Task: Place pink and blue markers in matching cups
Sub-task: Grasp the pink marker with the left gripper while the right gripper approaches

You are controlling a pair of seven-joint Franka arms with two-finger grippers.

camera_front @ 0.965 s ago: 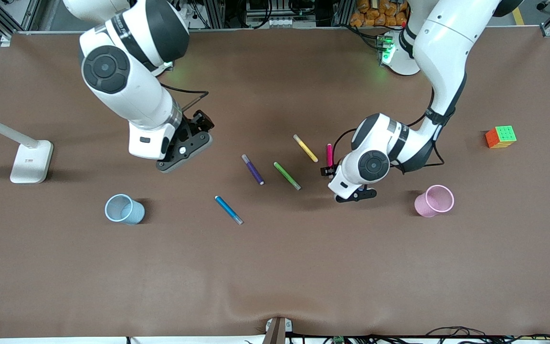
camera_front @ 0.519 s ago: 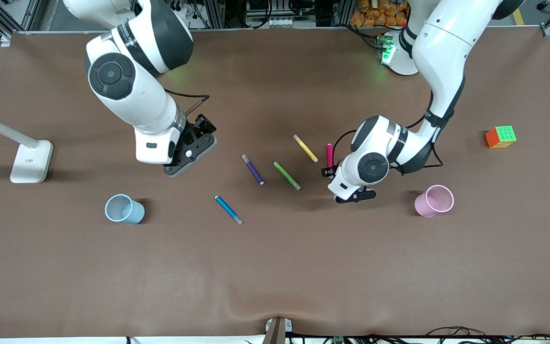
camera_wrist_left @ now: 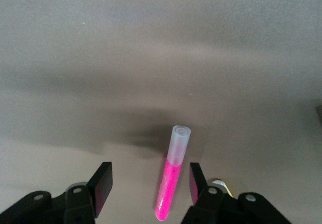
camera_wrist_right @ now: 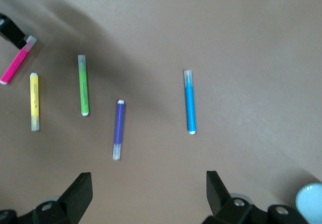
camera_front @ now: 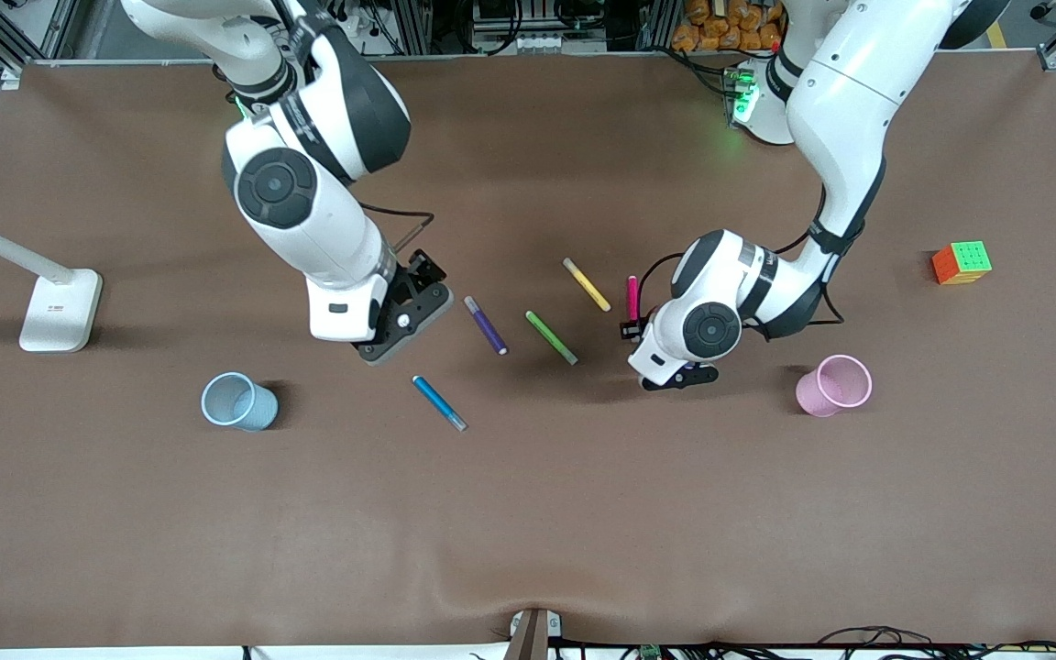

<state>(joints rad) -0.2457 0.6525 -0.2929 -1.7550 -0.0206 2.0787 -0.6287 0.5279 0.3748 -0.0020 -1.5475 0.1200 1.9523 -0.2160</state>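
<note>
From the front, the left gripper [camera_front: 665,374] sits low at the pink marker [camera_front: 632,295], which lies on the table beside the yellow marker [camera_front: 587,284]; the wrist body hides the fingers here. The pink cup [camera_front: 834,385] stands near it toward the left arm's end of the table, so that arm seems the natural one for this marker. The right gripper [camera_front: 404,323] hangs high over the table, to the left of the blue and purple markers [camera_front: 485,324]; the blue cup [camera_front: 237,401] waits toward the right arm's end. A green marker [camera_front: 551,336] lies between the purple and yellow ones, and a colour cube [camera_front: 962,262] sits well apart.

In the left wrist view, the left gripper [camera_wrist_left: 148,186] straddles the pink marker [camera_wrist_left: 172,183]: the fingers [camera_wrist_left: 102,186] stand on either side with a gap left, nothing clamped yet, apparently lined up to pinch across the barrel.

In the right wrist view, the right gripper [camera_wrist_right: 148,193] is spread wide and empty, the blue marker [camera_wrist_right: 189,101] ahead of it, the blue cup [camera_wrist_right: 311,201] at the edge.

Compared with a second ago, the right arm has swung from farther back toward the blue marker, while the left gripper has hardly shifted and its fingers have been narrowing.
</note>
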